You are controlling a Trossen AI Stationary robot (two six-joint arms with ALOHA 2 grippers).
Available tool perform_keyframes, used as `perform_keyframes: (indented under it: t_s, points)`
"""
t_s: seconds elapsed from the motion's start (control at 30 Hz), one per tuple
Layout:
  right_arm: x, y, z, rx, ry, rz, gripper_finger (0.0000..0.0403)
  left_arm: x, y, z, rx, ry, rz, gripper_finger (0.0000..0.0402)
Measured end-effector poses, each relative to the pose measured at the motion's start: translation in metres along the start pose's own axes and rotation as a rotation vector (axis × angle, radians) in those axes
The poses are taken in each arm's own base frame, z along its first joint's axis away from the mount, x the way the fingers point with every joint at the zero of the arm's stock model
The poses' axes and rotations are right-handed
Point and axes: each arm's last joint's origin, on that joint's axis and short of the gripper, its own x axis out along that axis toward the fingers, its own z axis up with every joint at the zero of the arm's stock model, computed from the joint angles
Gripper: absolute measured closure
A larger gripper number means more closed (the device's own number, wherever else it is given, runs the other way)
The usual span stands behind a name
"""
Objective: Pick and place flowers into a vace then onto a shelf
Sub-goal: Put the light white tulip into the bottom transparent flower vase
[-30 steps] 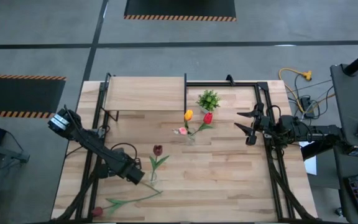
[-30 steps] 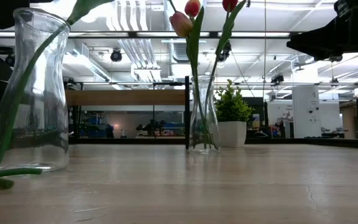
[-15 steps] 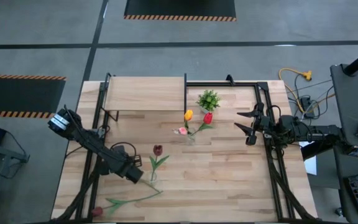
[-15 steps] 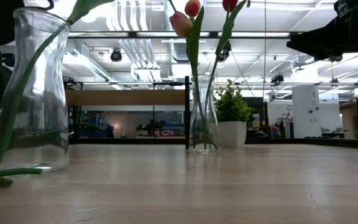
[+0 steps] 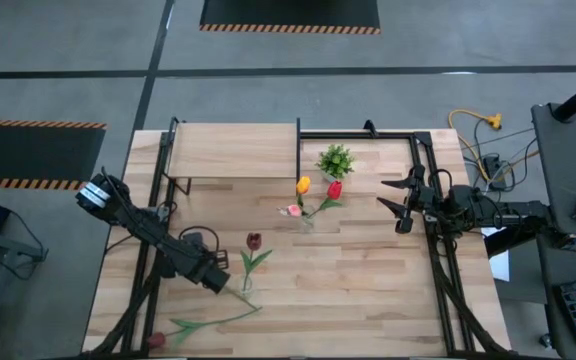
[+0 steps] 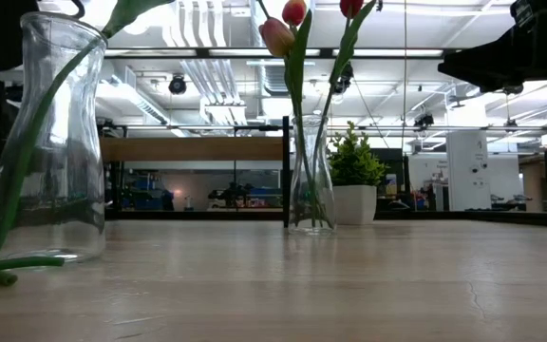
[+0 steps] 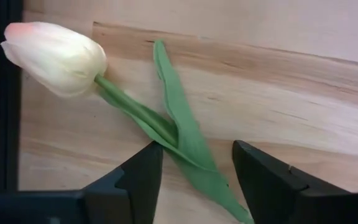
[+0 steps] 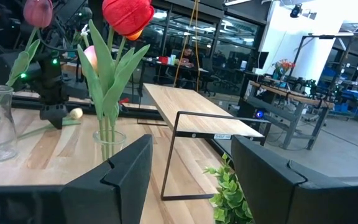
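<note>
The left hand [image 7: 191,171], fingers spread, hovers over a cream tulip [image 7: 55,57] lying on the worktop [image 5: 368,280]; the right hand [image 5: 396,200], also spread, waits at the table's right side.

Red tulip [image 8: 128,14] stands in a glass vase [image 8: 109,148] beside the shelf [image 8: 194,112].

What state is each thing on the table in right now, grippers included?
Left gripper: open, straddling the cream tulip's stem.
Cream tulip: lying flat on the table.
Near vase: upright, one dark red tulip in it.
Far vase: upright, holding three tulips.
Loose red tulip: lying at the table's front edge.
Shelf: bare.
Potted plant: upright beside the shelf.
Right gripper: open, waiting at the table's right side.
</note>
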Motion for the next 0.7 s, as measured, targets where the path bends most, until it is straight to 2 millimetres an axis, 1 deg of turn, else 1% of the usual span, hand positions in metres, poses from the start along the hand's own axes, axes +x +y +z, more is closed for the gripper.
perform_keyframes:
  t_s: [0.2,0.4,0.57,0.7]
  points:
    - [0.0000,0.0000,0.0000,0.000,0.000,0.000,0.0193,0.0001,-0.0009,0.0000,0.099,-0.010,-0.016,0.0291]
    - [0.0000,-0.0001,0.0003,0.001,-0.003,0.000,0.0193,0.0002,-0.0019,0.0006,0.288,-0.044,-0.042,0.0347]
    - [0.0000,-0.0002,0.0010,0.003,-0.010,-0.002,0.0193,0.0006,-0.0016,0.0021,0.472,-0.078,-0.044,0.0373]
    - [0.0000,-0.0004,0.0019,0.010,-0.019,-0.004,0.0193,0.0007,-0.0014,0.0024,0.491,-0.086,-0.043,0.0376]
